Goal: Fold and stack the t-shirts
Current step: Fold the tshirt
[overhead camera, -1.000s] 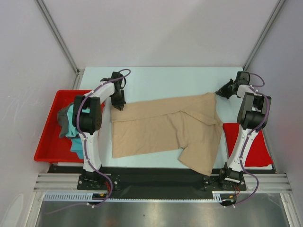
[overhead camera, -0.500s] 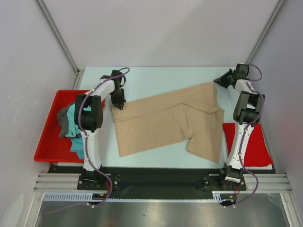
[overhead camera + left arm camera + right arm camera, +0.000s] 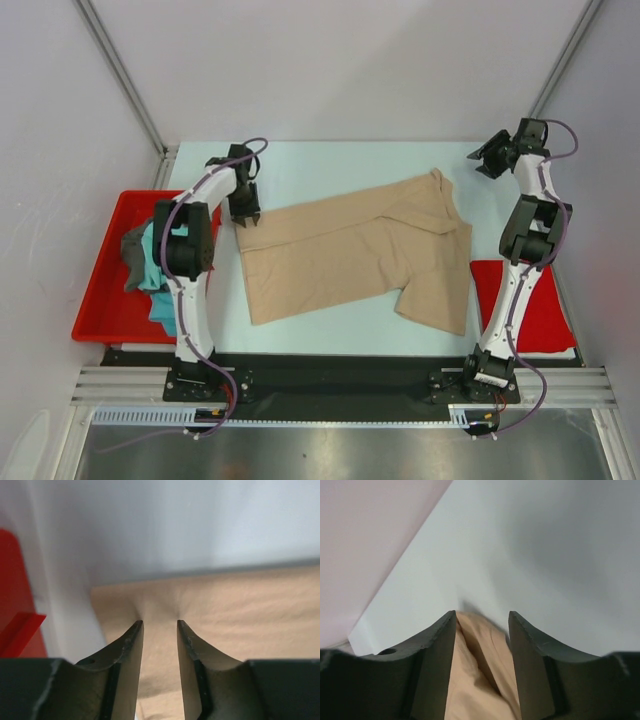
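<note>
The large tan t-shirt (image 3: pixel 355 250) lies spread out on the pale table, one sleeve toward the near right. My left gripper (image 3: pixel 245 218) stands over its far left corner, open, with the tan cloth (image 3: pixel 240 605) lying under and between the fingers (image 3: pixel 131 645). My right gripper (image 3: pixel 480 165) hangs open in the air just beyond the shirt's far right corner, and the right wrist view shows that corner (image 3: pixel 480 680) below the spread jaws. A teal t-shirt (image 3: pixel 158 275) and a dark grey t-shirt (image 3: pixel 131 250) sit bunched in the red tray (image 3: pixel 100 305).
The red tray stands on the table's left end. A flat red mat (image 3: pixel 545 310) lies at the near right beside the right arm. Grey walls with metal posts close in the table on three sides.
Both grippers opened and let go of the tan shirt's far corners. The right gripper drew up and away to the right. The shirt settled flat.
</note>
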Motion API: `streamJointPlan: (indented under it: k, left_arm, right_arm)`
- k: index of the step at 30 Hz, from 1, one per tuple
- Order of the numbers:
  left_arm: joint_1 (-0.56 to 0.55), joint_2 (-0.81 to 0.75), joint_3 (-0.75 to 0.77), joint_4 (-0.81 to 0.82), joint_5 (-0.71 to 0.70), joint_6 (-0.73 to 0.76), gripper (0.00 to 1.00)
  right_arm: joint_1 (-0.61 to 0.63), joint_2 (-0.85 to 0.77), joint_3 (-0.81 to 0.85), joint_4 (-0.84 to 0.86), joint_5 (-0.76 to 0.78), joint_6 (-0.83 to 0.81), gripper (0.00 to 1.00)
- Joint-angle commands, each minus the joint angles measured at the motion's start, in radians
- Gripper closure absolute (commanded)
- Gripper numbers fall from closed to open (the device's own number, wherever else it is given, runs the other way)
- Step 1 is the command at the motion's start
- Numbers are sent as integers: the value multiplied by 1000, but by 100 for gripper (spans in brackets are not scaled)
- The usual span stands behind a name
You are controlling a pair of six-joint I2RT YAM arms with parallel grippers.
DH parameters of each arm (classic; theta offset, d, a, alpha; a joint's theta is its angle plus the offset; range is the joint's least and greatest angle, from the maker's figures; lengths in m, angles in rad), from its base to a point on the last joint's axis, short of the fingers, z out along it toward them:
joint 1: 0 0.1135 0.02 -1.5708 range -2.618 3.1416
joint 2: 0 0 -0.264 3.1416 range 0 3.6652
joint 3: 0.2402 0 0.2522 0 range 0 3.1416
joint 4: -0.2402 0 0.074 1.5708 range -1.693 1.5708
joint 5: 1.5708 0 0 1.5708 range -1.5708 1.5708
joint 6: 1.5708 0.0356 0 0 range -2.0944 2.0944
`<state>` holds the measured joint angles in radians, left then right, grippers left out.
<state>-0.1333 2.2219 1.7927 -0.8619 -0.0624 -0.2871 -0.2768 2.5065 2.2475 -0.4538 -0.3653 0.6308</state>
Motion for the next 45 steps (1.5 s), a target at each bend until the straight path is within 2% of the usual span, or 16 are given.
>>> streamJointPlan:
  k: [1, 5, 7, 10, 15, 16, 17, 20, 21, 25, 31, 35, 45]
  left_arm:
    - [-5, -166, -76, 21, -19, -1, 60]
    - [-12, -215, -154, 58, -4, 2, 60]
    - [-20, -222, -173, 63, 4, 5, 60]
    - [-25, -219, -184, 64, 19, 11, 60]
    - [-29, -226, -203, 67, 50, 6, 62]
    - [-31, -234, -210, 73, 52, 5, 63]
    - [-32, -238, -216, 83, 53, 8, 63]
    - [-40, -242, -230, 84, 55, 3, 63]
    - [-43, -237, -231, 84, 55, 3, 63]
    - [-52, -231, -230, 80, 55, 6, 64]
    - [-55, -228, -220, 67, 55, 14, 64]
    - [-55, -243, -236, 75, 53, 20, 64]
    - [-54, -261, -233, 73, 7, 16, 67]
  right_arm:
    - [16, -225, -136, -114, 3, -123, 46]
    - [25, -356, -362, -65, -92, -183, 41]
    - [28, -371, -399, -36, -116, -187, 41]
    - [40, -360, -388, -95, -141, -172, 41]
    - [76, -466, -555, -118, -112, -209, 39]
    - [77, -509, -584, -124, -103, -213, 38]
    - [77, -534, -620, -132, -97, -215, 29]
    - [77, -615, -748, -154, -83, -244, 24]
    - [77, -632, -816, -142, -74, -252, 24]
    - [76, -699, -904, -88, -22, -283, 26]
    - [76, -687, -924, -69, 3, -312, 34]
    - [76, -641, -898, -80, 8, -316, 46]
    - [71, -633, -904, -103, 55, -329, 50]
